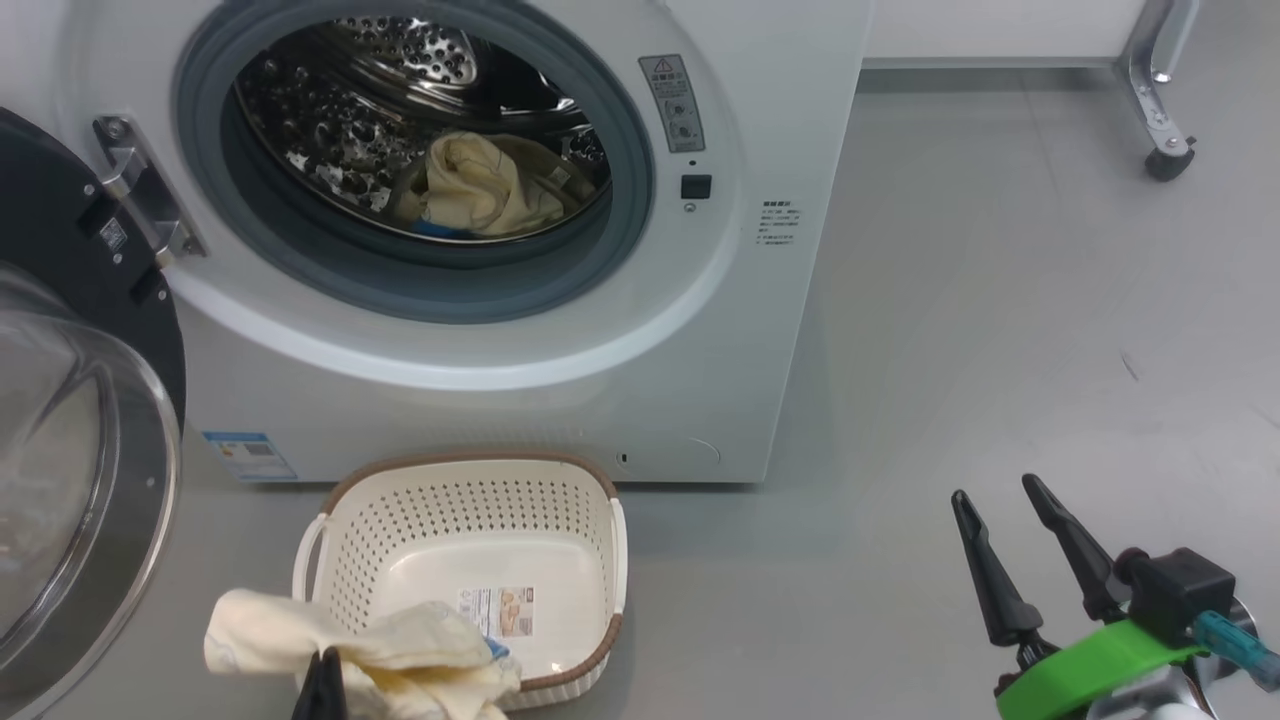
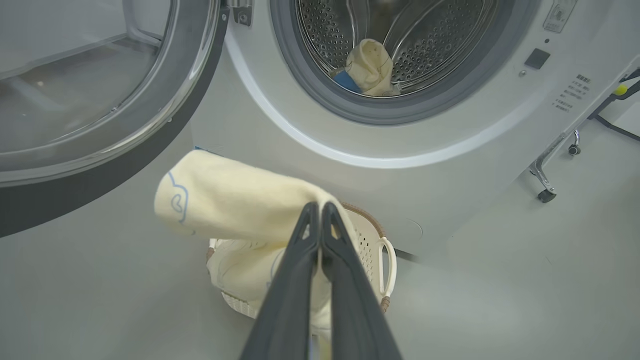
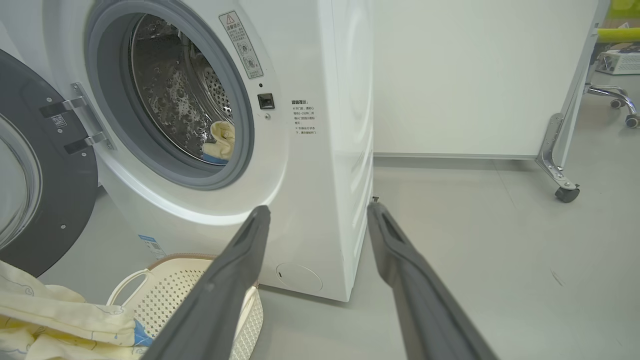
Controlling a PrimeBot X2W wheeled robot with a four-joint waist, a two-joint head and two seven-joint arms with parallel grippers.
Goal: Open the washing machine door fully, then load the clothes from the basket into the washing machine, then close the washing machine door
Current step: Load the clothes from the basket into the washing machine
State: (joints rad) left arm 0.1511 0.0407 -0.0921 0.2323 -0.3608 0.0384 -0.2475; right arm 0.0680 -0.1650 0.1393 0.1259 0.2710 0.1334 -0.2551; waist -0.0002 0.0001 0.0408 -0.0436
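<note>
The white washing machine [image 1: 560,400] stands ahead with its door [image 1: 70,440] swung wide open to the left. One pale yellow garment [image 1: 480,185] lies in the steel drum. The cream basket [image 1: 470,500] sits on the floor below the opening. My left gripper [image 2: 319,206] is shut on a pale yellow garment [image 2: 225,195], which hangs lifted over the basket's front left corner. In the head view this garment [image 1: 380,650] drapes at the bottom edge. My right gripper [image 1: 995,490] hovers open and holds nothing, over the floor right of the basket.
A white panel on a metal leg with a black caster [image 1: 1165,160] stands at the back right. Grey floor [image 1: 1000,350] stretches to the right of the machine. The open door's glass bulges toward me at the left.
</note>
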